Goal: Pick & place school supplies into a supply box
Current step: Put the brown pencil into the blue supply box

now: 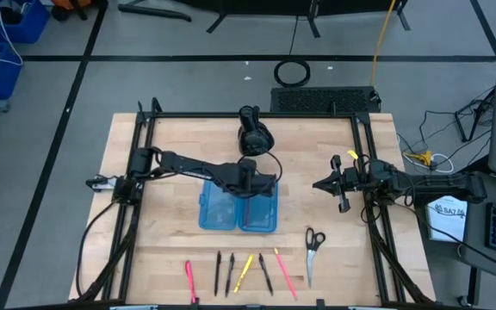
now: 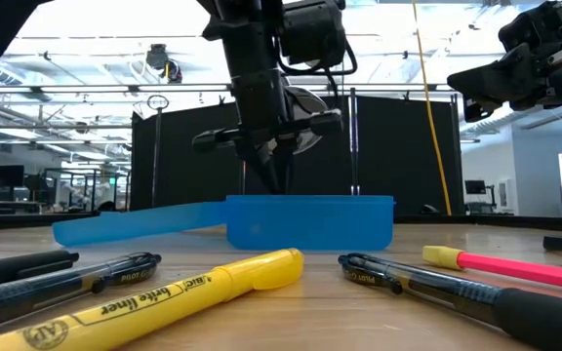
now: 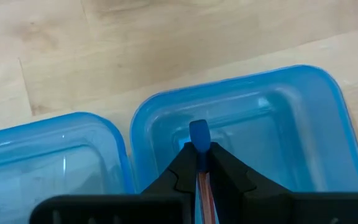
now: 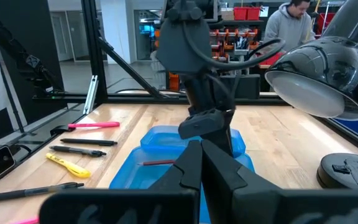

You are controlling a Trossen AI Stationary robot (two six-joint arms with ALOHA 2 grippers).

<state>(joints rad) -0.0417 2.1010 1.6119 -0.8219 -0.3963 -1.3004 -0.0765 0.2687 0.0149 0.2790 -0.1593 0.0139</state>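
The supply box (image 1: 238,211) is a translucent blue case lying open on the table's middle, its two halves side by side. My left gripper (image 1: 261,182) hangs over its right half (image 3: 278,124), pointing down, shut on a thin pen. My right gripper (image 1: 321,184) waits to the box's right, raised and shut, touching nothing. Several pens and pencils lie in a row near the near edge: a pink one (image 1: 190,280), black ones (image 1: 222,274), a yellow one (image 1: 244,271) and a pink pencil (image 1: 285,274). The scissors (image 1: 314,250) lie flat to their right. My left gripper pinches a thin reddish pen between its two fingers (image 3: 225,168). The pen's blue end (image 3: 198,134) sticks out past the fingertips and the shaft runs along the fingers. The fingers come from above, over the box's right half. Whether the pen's end touches the box floor I cannot tell.
A black lumpy object (image 1: 255,133) sits on the table beyond the box. Dark frame rails (image 1: 140,172) run along the left and right sides. A thin red stick (image 4: 157,163) shows at the box in the right wrist view. A person (image 4: 291,25) stands beyond the table.
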